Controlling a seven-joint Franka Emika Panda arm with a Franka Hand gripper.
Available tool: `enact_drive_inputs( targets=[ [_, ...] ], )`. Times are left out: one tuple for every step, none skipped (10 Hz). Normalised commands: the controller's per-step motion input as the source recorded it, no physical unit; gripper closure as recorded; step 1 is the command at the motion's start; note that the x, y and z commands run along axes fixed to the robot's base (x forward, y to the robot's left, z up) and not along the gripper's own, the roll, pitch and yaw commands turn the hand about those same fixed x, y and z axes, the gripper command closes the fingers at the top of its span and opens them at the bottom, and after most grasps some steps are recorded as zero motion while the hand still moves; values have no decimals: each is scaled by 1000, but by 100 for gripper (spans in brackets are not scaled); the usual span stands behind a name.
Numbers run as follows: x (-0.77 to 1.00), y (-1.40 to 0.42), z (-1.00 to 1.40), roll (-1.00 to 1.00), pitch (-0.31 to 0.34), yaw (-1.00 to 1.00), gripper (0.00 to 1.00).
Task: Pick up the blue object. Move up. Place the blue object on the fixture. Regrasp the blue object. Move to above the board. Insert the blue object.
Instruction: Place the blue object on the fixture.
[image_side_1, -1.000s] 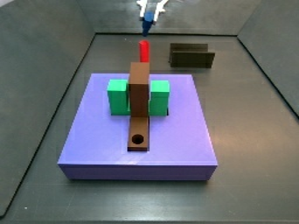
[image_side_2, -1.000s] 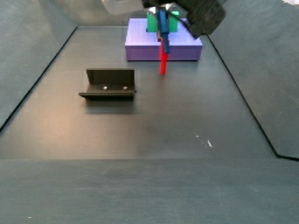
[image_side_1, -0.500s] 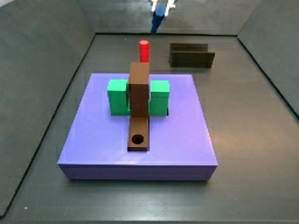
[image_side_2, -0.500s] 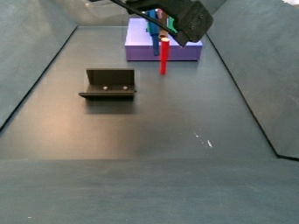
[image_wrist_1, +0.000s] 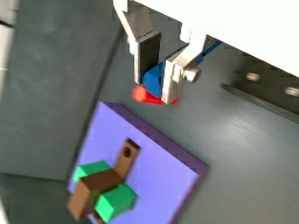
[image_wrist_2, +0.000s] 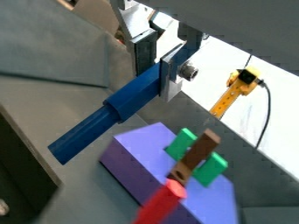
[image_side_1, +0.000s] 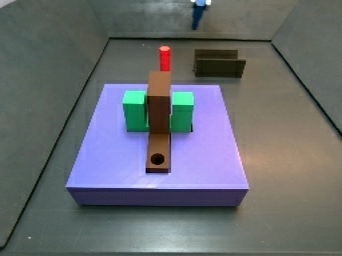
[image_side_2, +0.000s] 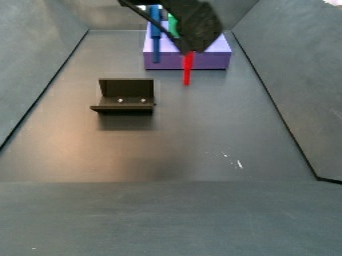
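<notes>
Tool (image_wrist_2: 159, 63) gripping blue object (image_wrist_2: 107, 115) (airborne), fixture (image_side_2: 123, 96) apart

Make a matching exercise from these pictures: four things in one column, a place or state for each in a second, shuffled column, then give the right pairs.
Things:
1. blue object
2. red peg
3. fixture
4. green block

Places or states:
A. stands upright on the floor just off the board
B. sits on the board, against the brown bar
C. held up in the air between the fingers of the claw
D. stands bare on the floor, apart from the board

Pairs: 1-C, 2-A, 3-D, 4-B
</notes>
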Motion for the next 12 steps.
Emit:
enact_drive_inputs(
  targets=[
    [954,51,-134,277,-151,-306,100],
    [809,214,-300,371,0,-223,100],
    [537,123,-451,246,-6,-91,100],
    [431,280,-620,-306,-120,-243,100],
    [451,191,-603,-420,-140,-271,100],
    [531,137,-511,-529,-166,-243,100],
    [591,174,-529,-463,-117,-271,100],
    [597,171,-380,-206,0,-197,100],
    [569,114,-289,46,23,-77,100],
    [534,0,-340,231,20,0,100],
    [529,0,-383,163,86,0,100],
    [449,-157,-283,11,191,69,100]
  ],
)
